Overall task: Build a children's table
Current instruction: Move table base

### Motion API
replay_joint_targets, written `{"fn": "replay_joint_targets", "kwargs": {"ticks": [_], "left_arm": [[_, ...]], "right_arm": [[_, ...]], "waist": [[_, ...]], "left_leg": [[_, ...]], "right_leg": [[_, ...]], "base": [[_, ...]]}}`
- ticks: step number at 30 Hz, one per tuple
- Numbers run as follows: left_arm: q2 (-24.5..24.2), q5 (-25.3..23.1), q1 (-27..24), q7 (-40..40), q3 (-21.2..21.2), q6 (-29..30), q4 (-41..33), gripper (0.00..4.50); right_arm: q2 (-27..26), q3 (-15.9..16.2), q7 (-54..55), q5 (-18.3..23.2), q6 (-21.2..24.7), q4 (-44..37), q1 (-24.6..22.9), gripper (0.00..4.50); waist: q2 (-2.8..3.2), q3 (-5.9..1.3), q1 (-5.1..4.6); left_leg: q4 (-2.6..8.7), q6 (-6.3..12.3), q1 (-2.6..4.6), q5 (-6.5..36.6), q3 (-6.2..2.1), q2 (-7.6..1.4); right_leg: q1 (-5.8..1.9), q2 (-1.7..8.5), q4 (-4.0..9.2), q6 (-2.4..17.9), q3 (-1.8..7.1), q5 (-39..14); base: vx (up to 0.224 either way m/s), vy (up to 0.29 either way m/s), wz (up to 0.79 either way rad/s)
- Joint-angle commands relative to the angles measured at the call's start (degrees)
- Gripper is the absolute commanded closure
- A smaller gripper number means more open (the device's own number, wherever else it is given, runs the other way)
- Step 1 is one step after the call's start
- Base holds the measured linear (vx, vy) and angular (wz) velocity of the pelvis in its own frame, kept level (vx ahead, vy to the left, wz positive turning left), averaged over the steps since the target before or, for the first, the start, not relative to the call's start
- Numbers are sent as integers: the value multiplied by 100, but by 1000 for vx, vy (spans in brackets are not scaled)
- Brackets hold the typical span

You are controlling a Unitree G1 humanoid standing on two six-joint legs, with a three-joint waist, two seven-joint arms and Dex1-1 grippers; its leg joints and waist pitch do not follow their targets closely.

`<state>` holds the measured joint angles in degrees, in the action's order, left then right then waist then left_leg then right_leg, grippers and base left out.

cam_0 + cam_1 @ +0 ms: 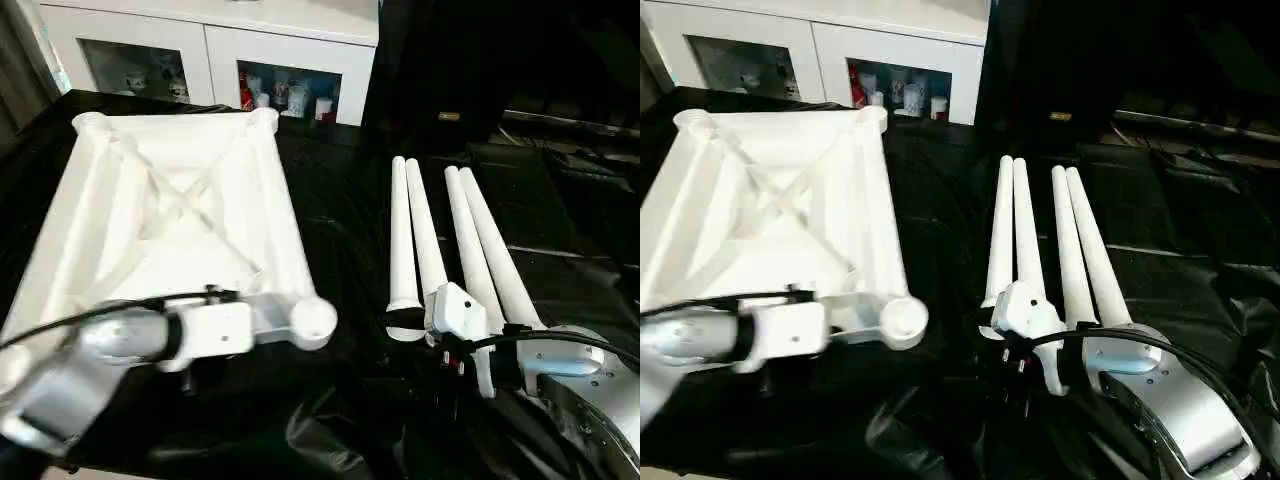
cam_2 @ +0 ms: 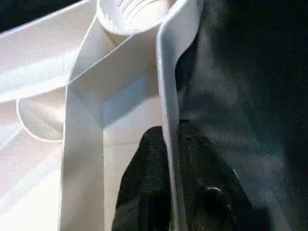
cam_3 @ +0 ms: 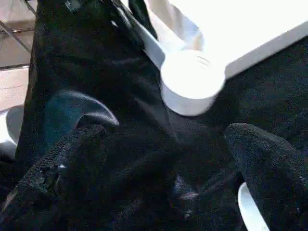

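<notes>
Your left pincer [image 2: 166,192] is clamped on the top's [image 1: 150,220] near rim; hold it steady. Your right pincer [image 3: 159,159] is apart: close squarely on the nearest leg [image 1: 402,240].

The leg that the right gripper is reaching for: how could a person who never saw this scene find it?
On the black cloth, right of the upturned white table top, four white legs lie side by side. It is the second leg from the left, and its wide near end lies under the right gripper.
</notes>
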<state>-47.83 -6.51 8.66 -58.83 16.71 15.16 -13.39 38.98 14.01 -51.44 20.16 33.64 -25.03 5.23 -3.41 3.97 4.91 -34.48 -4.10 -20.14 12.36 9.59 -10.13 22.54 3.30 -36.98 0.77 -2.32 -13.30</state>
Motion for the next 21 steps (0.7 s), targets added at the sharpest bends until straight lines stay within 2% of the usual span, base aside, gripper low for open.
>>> {"fn": "replay_joint_targets", "kwargs": {"ticks": [1,2,3,4,5,6,7,8,9,10,11,13,14,15,16,17,18,19,20,21], "left_arm": [[-135,270,-22,-174,-347,176,-464,358],[-194,435,-110,-282,-434,325,-629,358],[-266,729,-223,-412,-573,625,-872,351],[-404,1308,-419,-649,-842,1086,-1306,334],[-404,1308,-419,-649,-842,1086,-1306,324],[-391,1673,-486,-702,-1034,1379,-1545,318],[-382,1806,-504,-715,-1105,1486,-1628,318],[-263,1995,-467,-638,-1250,1587,-1698,303],[-170,2120,-443,-573,-1366,1632,-1741,290],[32,2283,-378,-389,-1590,1664,-1763,281],[59,2381,-394,-379,-1674,1735,-1780,275],[201,2479,-450,-178,-1918,1832,-1833,259],[321,2519,-523,-7,-2022,1892,-1886,259],[393,2550,-573,95,-2079,1937,-1922,259],[650,2485,-595,441,-2146,1950,-1936,259],[990,2363,-526,879,-2193,2002,-1872,259],[1168,2317,-487,1112,-2219,2045,-1835,259],[1694,2219,-370,1771,-2280,2152,-1699,259],[1958,2167,-315,2083,-2279,2183,-1624,259],[2222,2108,-298,2371,-2238,2053,-1497,259]], "right_arm": [[34,-38,37,37,64,-171,20,0],[24,-41,41,46,64,-174,11,0],[15,-60,36,67,70,-175,8,0],[-6,-118,28,115,82,-145,37,0],[-6,-118,28,115,82,-145,37,0],[-23,-161,18,157,88,-122,65,0],[-29,-176,15,173,90,-114,76,0],[-49,-207,17,199,97,-82,116,0],[-66,-232,22,224,107,-68,144,0],[-124,-343,17,356,138,-45,210,0],[-162,-366,27,401,150,-40,226,0],[-321,-389,191,366,105,37,290,0],[-417,-387,380,273,123,96,309,0],[-474,-386,504,212,144,131,318,0],[-590,-362,793,55,247,189,362,0],[-725,-372,1124,-98,415,244,445,0],[-798,-383,1296,-164,512,274,489,0],[-1095,-507,1738,-177,817,416,644,0],[-1243,-599,1911,-128,948,517,718,0],[-1508,-737,2257,-144,1126,708,864,0]], "waist": [[84,-273,36],[95,-251,46],[65,-233,40],[69,-207,57],[73,-206,51],[53,-177,42],[76,-178,59],[27,-167,52],[35,-164,67],[4,-169,58],[3,-181,63],[-3,-181,58],[-40,-219,61],[-40,-219,61],[-80,-252,69],[-62,-266,73],[-45,-292,46],[-48,-310,59],[-56,-325,30],[-50,-325,30]], "left_leg": [[418,170,14,547,-110,-293],[430,185,33,615,-104,-298],[441,138,38,711,-101,-305],[455,113,44,831,-106,-309],[461,98,39,858,-105,-305],[472,64,66,1044,-90,-302],[472,32,79,1141,-96,-302],[477,41,70,1142,-88,-302],[472,30,68,1152,-88,-296],[467,41,59,1114,-88,-294],[467,46,53,1064,-96,-298],[476,29,20,1025,-101,-289],[467,-3,34,1050,-103,-293],[467,-3,34,1050,-103,-293],[471,-23,6,820,-116,-300],[466,-35,13,742,-110,-303],[448,-80,23,563,-99,-306],[432,-89,28,435,-89,-289],[430,-108,13,436,-89,-280],[426,-120,22,471,-86,-280]], "right_leg": [[-287,460,386,1319,307,116],[-260,447,418,1315,302,-32],[-261,458,414,1331,301,-195],[-246,467,431,1309,303,-476],[-250,466,435,1297,302,-564],[-209,443,472,1245,302,-887],[-204,454,490,1210,309,-1095],[-202,447,512,1180,313,-1152],[-202,458,513,1158,318,-1260],[-209,456,510,1126,319,-1306],[-216,461,519,1108,313,-1307],[-224,451,525,993,304,-1410],[-235,460,534,928,298,-1577],[-235,460,534,928,298,-1577],[-257,474,510,906,293,-1459],[-251,462,503,913,293,-1316],[-240,437,470,1002,288,-912],[-251,428,445,1039,292,-589],[-268,412,427,1096,291,-409],[-260,423,445,1122,292,-446]], "base": [[0,0,0],[0,0,0],[0,0,0],[0,0,0],[0,0,0],[0,0,0],[0,0,0],[0,0,0],[0,0,0],[0,0,0],[0,0,0],[0,0,0],[0,0,0],[0,0,0],[0,0,0],[0,0,0],[0,0,0],[0,0,0],[0,0,0],[0,0,0]]}}
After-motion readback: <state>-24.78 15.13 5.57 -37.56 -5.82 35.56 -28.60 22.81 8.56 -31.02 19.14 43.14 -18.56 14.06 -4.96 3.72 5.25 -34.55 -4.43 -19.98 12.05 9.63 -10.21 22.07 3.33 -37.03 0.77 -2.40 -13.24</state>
